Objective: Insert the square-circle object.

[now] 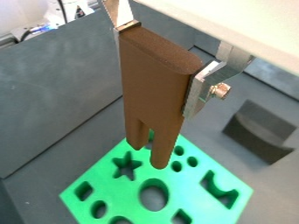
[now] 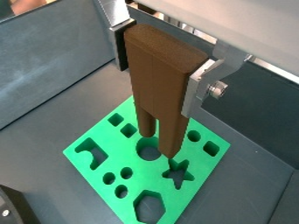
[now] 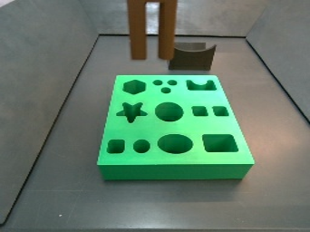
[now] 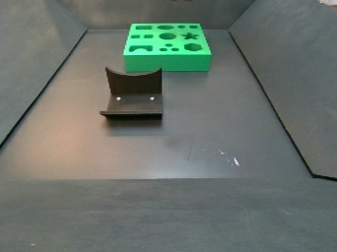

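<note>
My two wrist cameras look steeply down past the gripper from opposite sides, close in; both catch the green board below. A side camera sits near the board, facing the fixture. Another looks from far back, fixture nearer, board beyond.

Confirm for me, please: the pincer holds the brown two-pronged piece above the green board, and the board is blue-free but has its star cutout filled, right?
Not quite: the star cutout is empty, as a side view shows. The rest stands: the pincer holds the brown two-pronged piece above the green board.
</note>
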Tool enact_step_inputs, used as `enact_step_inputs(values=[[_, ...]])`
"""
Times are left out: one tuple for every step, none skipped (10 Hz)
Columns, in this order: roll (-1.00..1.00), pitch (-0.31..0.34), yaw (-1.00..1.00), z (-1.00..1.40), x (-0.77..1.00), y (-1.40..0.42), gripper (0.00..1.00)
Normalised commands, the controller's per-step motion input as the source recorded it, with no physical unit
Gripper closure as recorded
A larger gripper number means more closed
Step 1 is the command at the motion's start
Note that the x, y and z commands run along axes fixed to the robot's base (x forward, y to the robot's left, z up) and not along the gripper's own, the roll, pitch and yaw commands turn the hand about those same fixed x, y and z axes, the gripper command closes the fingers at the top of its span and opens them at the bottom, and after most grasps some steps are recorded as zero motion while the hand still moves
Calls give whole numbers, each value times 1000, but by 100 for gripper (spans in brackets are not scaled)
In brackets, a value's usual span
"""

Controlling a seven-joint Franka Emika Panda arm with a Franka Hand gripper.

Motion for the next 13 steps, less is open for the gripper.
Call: enact_step_inputs(values=[[179,-150,37,-860,-157,-874,100],[179,-160,37,-843,-209,-851,100],[181,-161,29,-843,-209,-857,100],[184,-163,29,-840,-206,-851,100],[193,-164,29,-823,-197,-834,100],[191,-167,31,-817,-197,-831,100],[213,-201,46,-737,-234,-780,100],[126,-229,129,-649,-206,-291,100],[96,-184,206,-480,-157,-51,100],[66,-161,231,-414,-94,0,100],[77,-96,237,-351,0,0,100],[63,-77,220,-311,0,0,100],[-3,-109,94,-409,0,-46,100]])
